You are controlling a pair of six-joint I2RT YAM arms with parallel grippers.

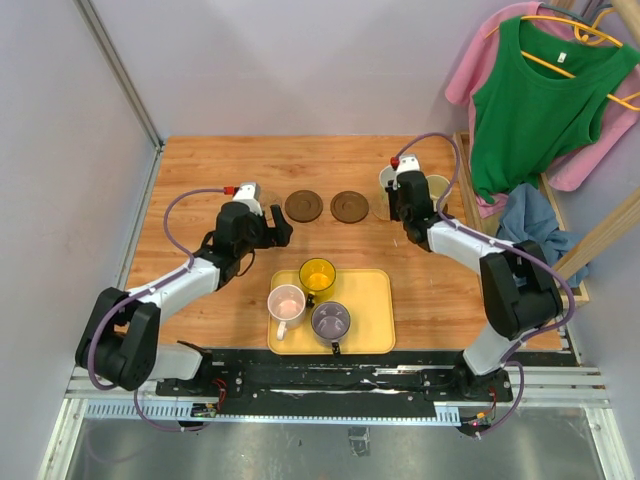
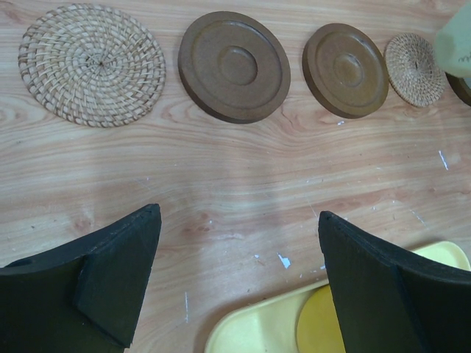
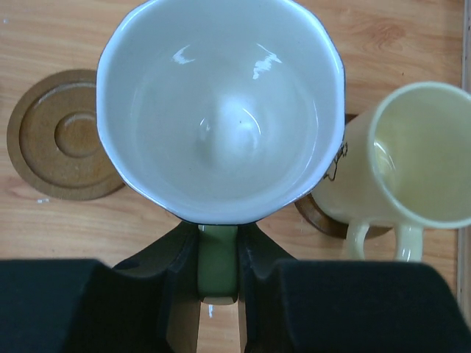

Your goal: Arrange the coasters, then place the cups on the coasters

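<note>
Right gripper (image 3: 218, 287) clamps the handle of one pale green-white cup (image 3: 221, 110) at far right, beside one cream cup (image 3: 412, 162) on a brown coaster (image 3: 324, 220). Left gripper (image 2: 237, 235) gapes empty. Three cups (image 1: 318, 273) sit in the yellow tray (image 1: 375, 310), with two woven coasters (image 2: 92, 65) and two brown coasters (image 2: 234, 66) beyond.

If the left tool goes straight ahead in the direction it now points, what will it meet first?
Probably the nearer dark brown coaster: the open left tool aims at it across the table. Depth is unclear, so it may touch the wood first.

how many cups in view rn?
5: pink cup, yellow cup, grey-purple cup on the yellow tray; white cup in the right gripper; cream cup on a brown coaster beside it.
</note>
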